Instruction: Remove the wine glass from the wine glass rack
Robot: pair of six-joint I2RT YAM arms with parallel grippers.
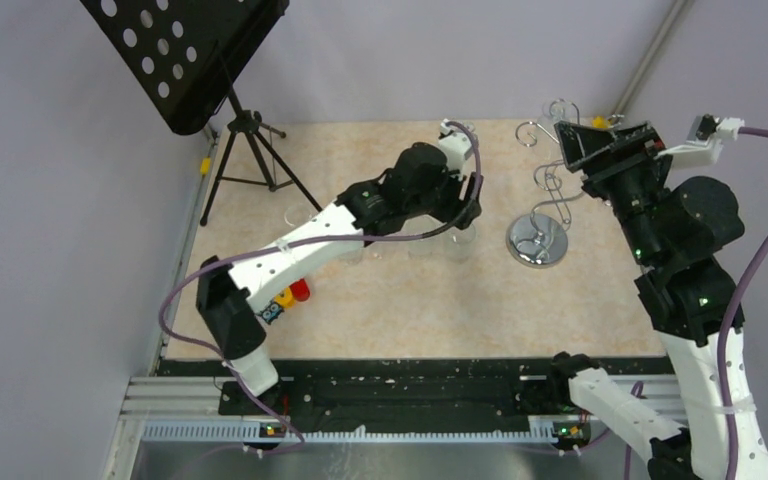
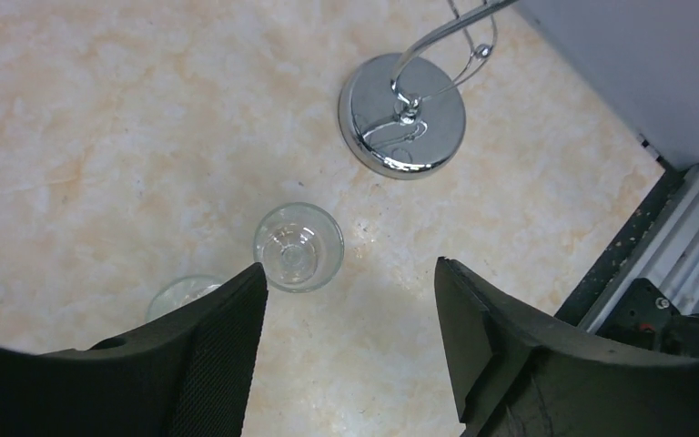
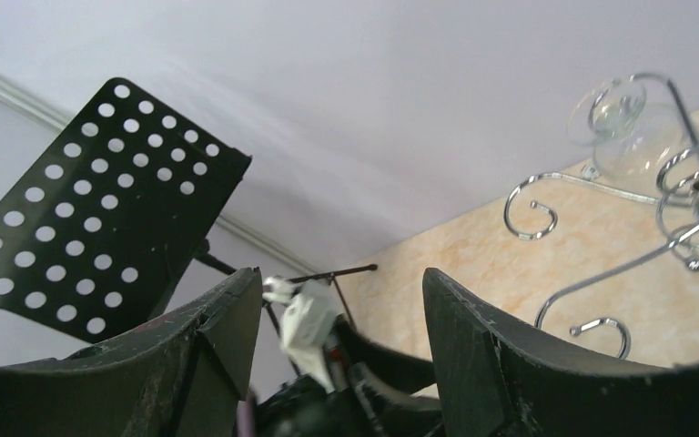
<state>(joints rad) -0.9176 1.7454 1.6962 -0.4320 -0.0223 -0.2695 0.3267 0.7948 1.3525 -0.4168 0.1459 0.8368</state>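
Clear stemmed wine glass [image 3: 621, 118]: hung in a curled loop of the shiny chrome wire rack [image 2: 402, 118]. Left tool [image 2: 350, 269], right tool [image 3: 341, 273]: fingers apart, nothing held. Risk: rack may be tipped by a skewed pull; second clear glass [image 2: 298, 246], upright on the beige counter [image 2: 100, 137], may be knocked

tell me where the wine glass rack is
Top view: the wine glass rack stands right of centre on the table, just right of an upright glass.

I'm looking down past the left gripper [image 2: 348, 273], jaws standing apart with nothing between them. A glass [image 2: 298, 246] is sitting upright on the counter [image 2: 100, 137] just beyond the fingertips, a second glass [image 2: 182, 296] is peeking out behind one finger, and the rack [image 2: 403, 127] is standing farther off.
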